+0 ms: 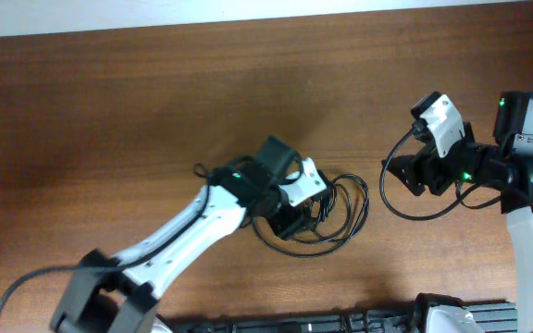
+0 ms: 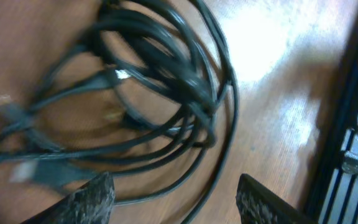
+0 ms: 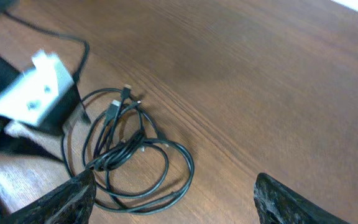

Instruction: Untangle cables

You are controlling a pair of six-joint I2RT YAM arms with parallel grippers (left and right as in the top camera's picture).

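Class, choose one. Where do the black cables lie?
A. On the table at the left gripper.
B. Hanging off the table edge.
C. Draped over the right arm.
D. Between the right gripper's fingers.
A: the overhead view shows the cables looped on the table at the left gripper, with the right gripper well apart.

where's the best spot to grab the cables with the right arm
The outer loop of the cables, from above on its open side: it lies flat and apart from the knot, while the left gripper hovers over the other side.
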